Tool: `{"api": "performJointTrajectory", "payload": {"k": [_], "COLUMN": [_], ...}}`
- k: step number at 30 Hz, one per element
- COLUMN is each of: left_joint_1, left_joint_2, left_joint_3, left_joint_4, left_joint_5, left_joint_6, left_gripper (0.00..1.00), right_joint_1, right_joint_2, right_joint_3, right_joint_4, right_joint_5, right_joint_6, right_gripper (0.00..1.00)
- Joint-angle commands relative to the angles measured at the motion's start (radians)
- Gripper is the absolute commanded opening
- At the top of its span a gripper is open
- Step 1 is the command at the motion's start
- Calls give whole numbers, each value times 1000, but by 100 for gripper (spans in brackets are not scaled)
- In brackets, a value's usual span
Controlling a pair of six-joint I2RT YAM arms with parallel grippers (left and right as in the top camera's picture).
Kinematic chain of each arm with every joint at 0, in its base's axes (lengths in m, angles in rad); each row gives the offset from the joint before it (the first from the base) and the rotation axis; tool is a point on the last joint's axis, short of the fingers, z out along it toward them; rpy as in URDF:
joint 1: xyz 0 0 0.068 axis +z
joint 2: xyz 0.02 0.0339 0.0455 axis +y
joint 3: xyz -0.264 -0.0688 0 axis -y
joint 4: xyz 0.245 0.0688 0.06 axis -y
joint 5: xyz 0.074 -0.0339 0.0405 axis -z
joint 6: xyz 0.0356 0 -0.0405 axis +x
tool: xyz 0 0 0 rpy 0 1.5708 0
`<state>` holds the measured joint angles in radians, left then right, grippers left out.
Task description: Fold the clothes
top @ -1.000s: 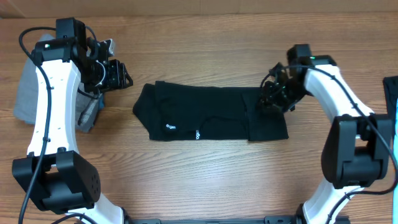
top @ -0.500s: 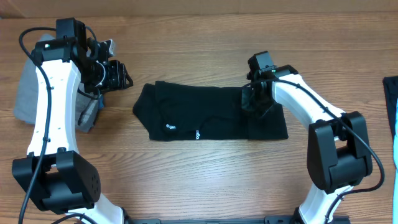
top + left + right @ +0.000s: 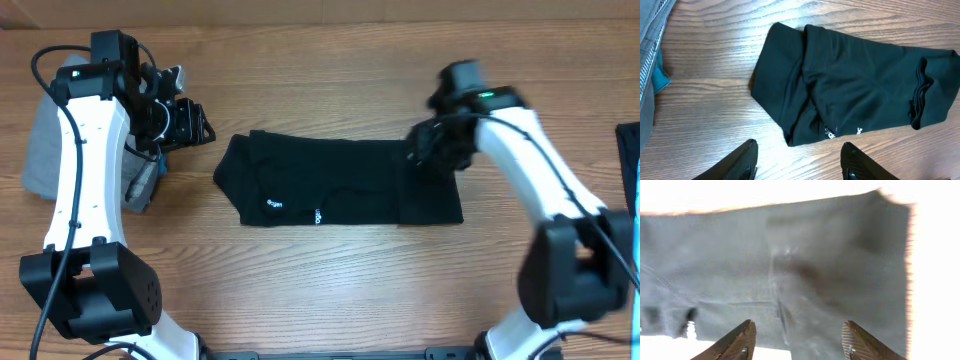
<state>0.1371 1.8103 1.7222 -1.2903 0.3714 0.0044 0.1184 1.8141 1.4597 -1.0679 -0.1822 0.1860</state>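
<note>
The clothes (image 3: 340,182), a black garment with small white logo prints, lie folded into a long band at the middle of the table. My left gripper (image 3: 198,126) hovers open just beyond the garment's left end, touching nothing. In the left wrist view the clothes (image 3: 850,85) lie ahead of my open left gripper (image 3: 800,165), with bare wood between the fingers. My right gripper (image 3: 428,155) is over the garment's right end. In the washed-out right wrist view the clothes (image 3: 790,275) fill the frame, and my right gripper (image 3: 800,345) stands open above them with nothing pinched.
A grey zippered bag lies at the far left under my left arm, also showing as a bag beside a teal piece (image 3: 660,77). A dark item (image 3: 630,165) sits at the table's right edge.
My right gripper swung left over the garment's right part, then came back right, and its jaws now stand open. The left arm has stayed put.
</note>
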Motion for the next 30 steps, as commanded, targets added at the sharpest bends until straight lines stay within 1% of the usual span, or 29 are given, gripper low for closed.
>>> {"api": "performJointTrajectory", "payload": {"k": [1, 2, 3, 6, 9, 12, 17, 20, 25, 27, 29, 30], "left_joint_1": [-8, -8, -8, -8, -8, -8, -8, -8, -8, -8, -8, -8], "left_joint_2": [7, 7, 7, 7, 7, 7, 7, 7, 7, 7, 7, 7], "left_joint_3": [21, 21, 21, 21, 21, 21, 21, 21, 21, 21, 21, 21], "left_joint_4": [2, 2, 2, 2, 1, 1, 6, 8, 4, 1, 1, 1], "left_joint_5": [14, 14, 14, 14, 14, 14, 14, 14, 14, 14, 14, 14], "left_joint_6": [27, 27, 27, 27, 27, 27, 27, 27, 27, 27, 27, 27], "left_gripper": [57, 57, 57, 57, 58, 59, 61, 62, 62, 62, 62, 62], "right_joint_1": [-150, -192, -232, -338, -417, -464, -437, -391, -337, -323, -314, -309], "right_joint_2": [-45, -37, -27, 14, 68, 130, 205, 226, 230, 230, 230, 231], "right_joint_3": [32, 32, 32, 31, 19, -5, -61, -96, -156, -182, -207, -220], "right_joint_4": [-12, -14, -17, -38, -66, -76, -62, -16, 69, 100, 133, 150], "right_joint_5": [-79, -113, -153, -282, -383, -466, -467, -466, -455, -456, -471, -479], "right_joint_6": [-91, -113, -133, -220, -298, -318, -349, -374, -373, -373, -373, -373], "right_gripper": [59, 59, 63, 69, 72, 73, 72, 72, 72, 64, 59, 51]}}
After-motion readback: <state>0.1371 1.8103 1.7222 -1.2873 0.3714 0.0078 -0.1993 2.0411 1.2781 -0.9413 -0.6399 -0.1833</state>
